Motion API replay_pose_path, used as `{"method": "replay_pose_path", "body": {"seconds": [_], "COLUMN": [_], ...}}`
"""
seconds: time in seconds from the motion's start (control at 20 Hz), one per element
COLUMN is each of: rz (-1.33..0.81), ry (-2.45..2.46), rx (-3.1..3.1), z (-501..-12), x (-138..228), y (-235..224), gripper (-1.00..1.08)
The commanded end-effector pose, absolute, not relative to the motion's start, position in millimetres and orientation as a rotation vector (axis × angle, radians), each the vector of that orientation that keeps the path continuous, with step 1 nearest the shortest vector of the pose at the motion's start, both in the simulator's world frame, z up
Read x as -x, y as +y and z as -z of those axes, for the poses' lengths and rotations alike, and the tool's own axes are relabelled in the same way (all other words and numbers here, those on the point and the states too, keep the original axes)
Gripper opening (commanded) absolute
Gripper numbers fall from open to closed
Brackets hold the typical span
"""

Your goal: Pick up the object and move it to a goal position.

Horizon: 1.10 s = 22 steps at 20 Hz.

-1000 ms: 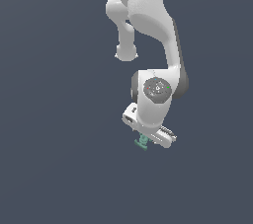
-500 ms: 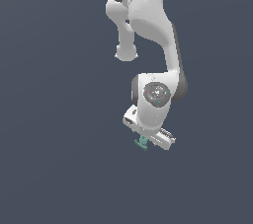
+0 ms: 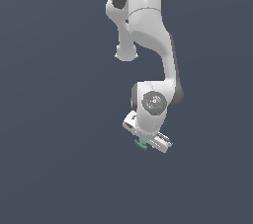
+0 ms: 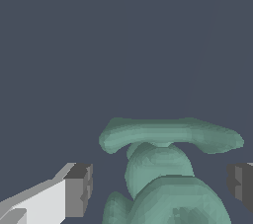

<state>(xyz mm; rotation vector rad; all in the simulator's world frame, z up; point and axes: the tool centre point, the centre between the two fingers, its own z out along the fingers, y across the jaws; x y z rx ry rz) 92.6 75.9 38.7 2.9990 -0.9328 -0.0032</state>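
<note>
So the gripper (image 4: 159, 186) has its two dark finger pads (image 4: 79, 188) spread apart, one on each side of the teal-green object (image 4: 165, 173), with a visible gap on both sides, so nothing is clamped. In the wrist view the object is a lumpy piece with a flat, wide bar across its top. From the exterior view the object (image 3: 142, 143) peeks out just under the white arm (image 3: 148, 30), against a plain dark grey background.

The Franka arm (image 3: 148, 25) has glossy white rounded links with dark grey joint caps; its tool (image 3: 148, 141) is white with dark grey fingertip pads (image 4: 79, 191).
</note>
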Motion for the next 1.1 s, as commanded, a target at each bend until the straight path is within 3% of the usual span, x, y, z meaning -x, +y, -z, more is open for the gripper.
{"method": "replay_pose_path", "body": {"seconds": [0.0,0.05,0.7,1.05], "rz": [0.0,0.0,0.0,0.0], "ry": [-0.933,-0.933,-0.933,-0.933], "rx": [-3.0,-3.0,-3.0,-3.0], "z": [-40,-40,-43,-72], "x": [-94,-94,-94,-96], "y": [76,76,73,46], "gripper": [1.0,-1.0,-1.0,-1.0]}}
